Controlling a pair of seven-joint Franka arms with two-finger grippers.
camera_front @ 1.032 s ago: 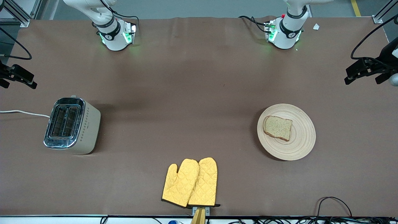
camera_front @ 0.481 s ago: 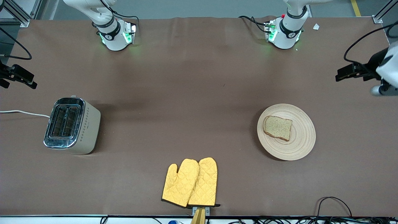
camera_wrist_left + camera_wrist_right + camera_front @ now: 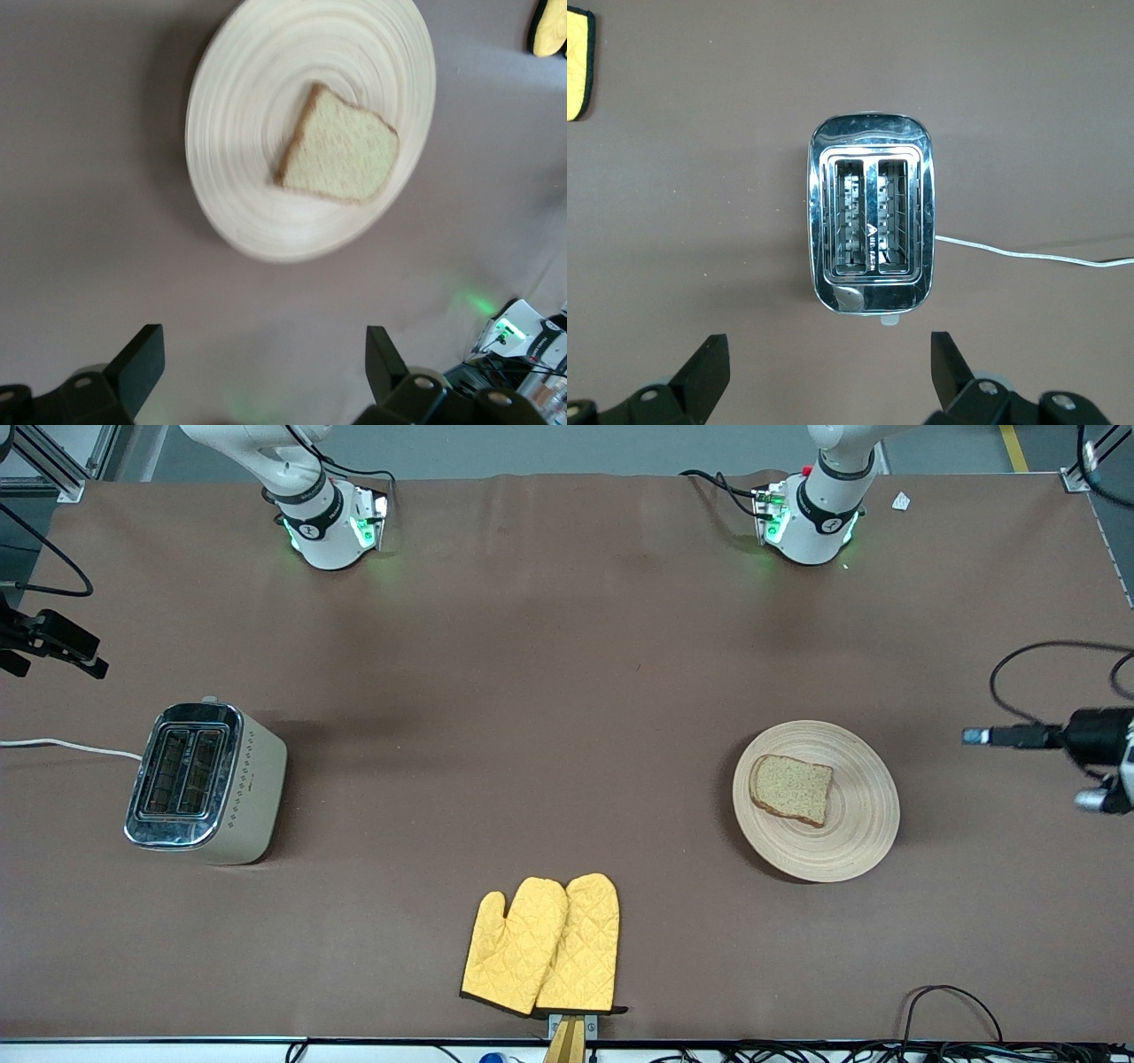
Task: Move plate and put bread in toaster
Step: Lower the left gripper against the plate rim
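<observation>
One bread (image 3: 791, 788) on plate (image 3: 864, 815)

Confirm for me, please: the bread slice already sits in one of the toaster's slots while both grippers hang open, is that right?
Not quite. The bread lies on the plate, not in the toaster; the front view shows this, and the right wrist view shows both slots empty. The rest holds: the left gripper and the right gripper are both open.

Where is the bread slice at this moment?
The bread lies on the plate, toward the left arm's end of the table; the open left gripper hovers beside the plate.
</observation>
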